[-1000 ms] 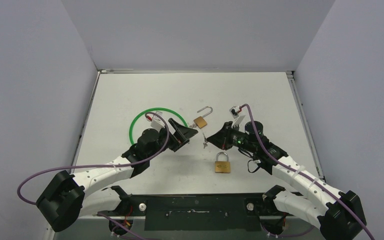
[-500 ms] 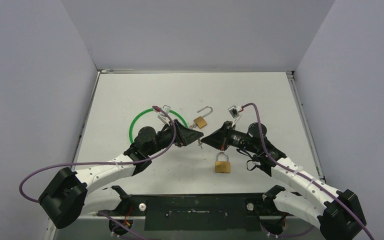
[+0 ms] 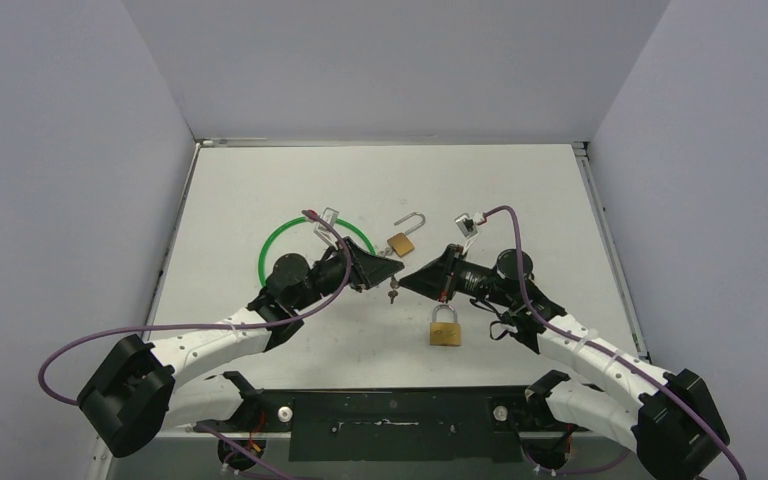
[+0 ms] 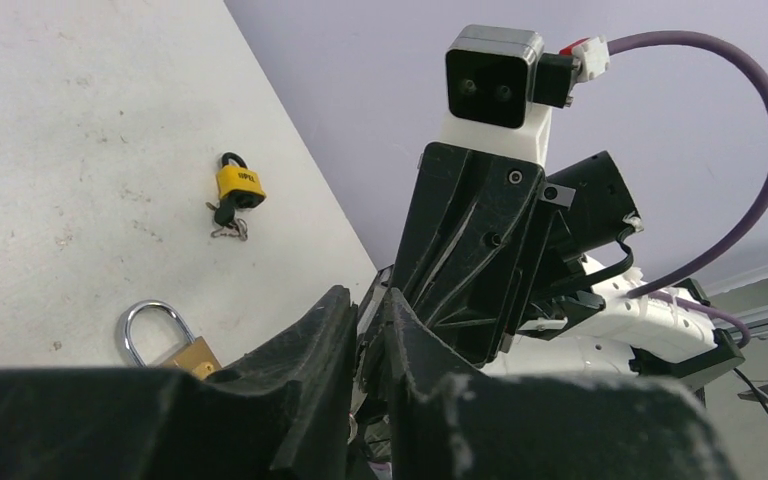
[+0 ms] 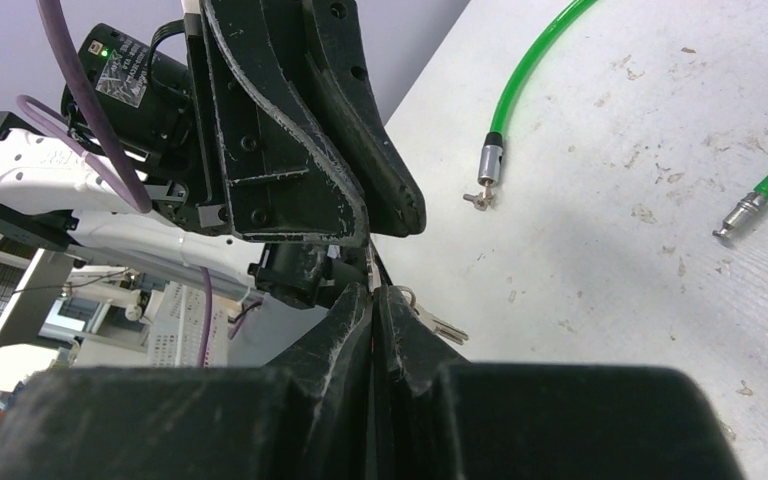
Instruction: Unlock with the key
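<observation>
My left gripper (image 3: 390,272) and right gripper (image 3: 407,279) meet tip to tip above the table's middle. A small bunch of keys (image 3: 393,293) dangles under the tips. In the right wrist view, my right gripper (image 5: 372,292) is shut on a thin metal part of the bunch, and a spare key (image 5: 438,324) hangs beside it. In the left wrist view, my left gripper (image 4: 368,298) is nearly shut, with a thin silver strip of the key between its fingers. A closed brass padlock (image 3: 445,330) lies on the table just in front of the right gripper, also visible as the padlock (image 4: 188,358).
A second brass padlock (image 3: 401,244) with its shackle open lies behind the grippers. A green cable loop (image 3: 268,252) lies under the left arm, and its metal ends (image 5: 488,165) rest on the table. A small yellow padlock with keys (image 4: 239,186) lies farther off.
My left gripper went from wide open to nearly shut around the key bunch that the right gripper holds. Both arms moved closer together, and the keys shifted slightly left.
</observation>
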